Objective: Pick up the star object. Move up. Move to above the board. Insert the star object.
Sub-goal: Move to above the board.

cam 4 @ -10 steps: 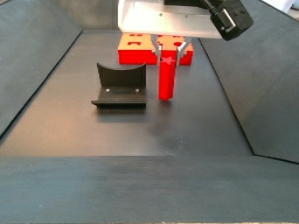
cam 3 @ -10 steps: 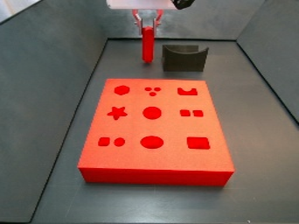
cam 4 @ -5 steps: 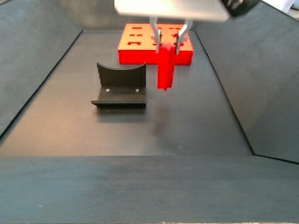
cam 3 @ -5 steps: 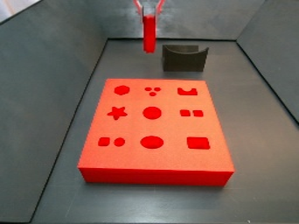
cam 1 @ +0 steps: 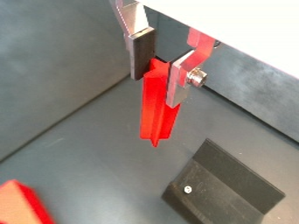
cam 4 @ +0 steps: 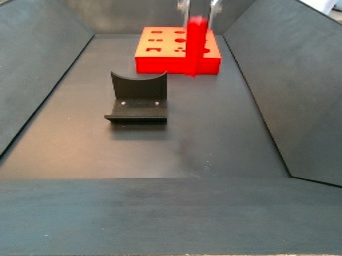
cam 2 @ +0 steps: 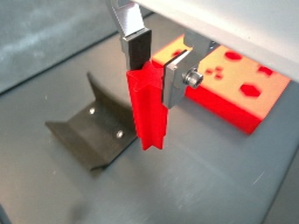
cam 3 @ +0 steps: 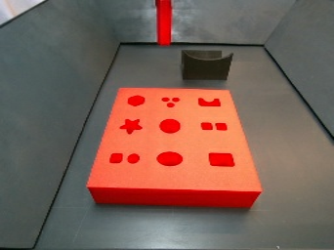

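Red star object (cam 1: 156, 105) in clamped gripper (cam 1: 163, 63) jaws, high above floor.

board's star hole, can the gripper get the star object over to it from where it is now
Probably yes. The gripper holds the star object lifted clear of the floor, beyond the board. The star hole lies open, and the fixture stands off to the side of the way.

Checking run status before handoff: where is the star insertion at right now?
Done: pick. The hand is shut on the star object, which hangs clear of the floor in both wrist views, near the fixture. In hand: the lift. Left: carrying it above the board and inserting; its star hole is empty.
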Controlling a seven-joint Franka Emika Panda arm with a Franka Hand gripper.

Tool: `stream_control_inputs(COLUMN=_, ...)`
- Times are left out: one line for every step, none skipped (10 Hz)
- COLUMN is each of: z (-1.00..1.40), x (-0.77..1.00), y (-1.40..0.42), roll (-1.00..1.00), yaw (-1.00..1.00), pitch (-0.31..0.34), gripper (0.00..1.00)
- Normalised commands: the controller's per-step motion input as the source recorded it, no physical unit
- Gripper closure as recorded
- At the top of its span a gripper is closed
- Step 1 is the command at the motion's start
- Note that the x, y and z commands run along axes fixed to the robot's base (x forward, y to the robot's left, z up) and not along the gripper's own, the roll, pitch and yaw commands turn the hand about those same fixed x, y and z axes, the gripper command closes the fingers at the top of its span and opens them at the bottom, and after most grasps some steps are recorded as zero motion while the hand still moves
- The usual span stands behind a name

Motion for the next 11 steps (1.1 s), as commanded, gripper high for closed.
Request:
stream_control_inputs(z=1.00, x=-0.13, y=-0.30, roll=-0.13, yaw=0.03, pitch=0.004, gripper=1.00)
stream_control_inputs(z=1.00, x=-0.13, y=-0.29, roll=-0.12, yaw=0.03, pitch=0.015, gripper=1.00)
stream_control_inputs(z=1.00, x=-0.12, y=-0.27, roll=-0.10, yaw=0.02, pitch=0.027, gripper=1.00)
stream_control_inputs(z=1.00, x=-0.11, y=-0.25, roll=-0.09, yaw=0.02, pitch=0.040, gripper=1.00)
stream_control_inputs(z=1.00, x=-0.09, y=-0.23, roll=-0.08, yaw=0.02, pitch=0.052, gripper=1.00)
stream_control_inputs(z=1.00, x=-0.07, y=-0.20, roll=-0.07, yaw=0.01, pitch=0.075, gripper=1.00)
stream_control_inputs(z=0.87, x=-0.04, y=-0.16, roll=-0.06, yaw=0.01, pitch=0.084, gripper=1.00)
stream_control_inputs(z=0.69, x=-0.02, y=-0.11, roll=-0.06, yaw=0.01, pitch=0.089, gripper=1.00)
stream_control_inputs(z=0.45, x=0.00, y=-0.05, roll=-0.05, yaw=0.01, pitch=0.094, gripper=1.00)
stream_control_inputs(z=0.28, x=0.01, y=-0.04, roll=-0.05, yaw=0.01, pitch=0.099, gripper=1.00)
stream_control_inputs(z=0.17, x=0.01, y=-0.03, roll=-0.05, yaw=0.02, pitch=0.097, gripper=1.00)
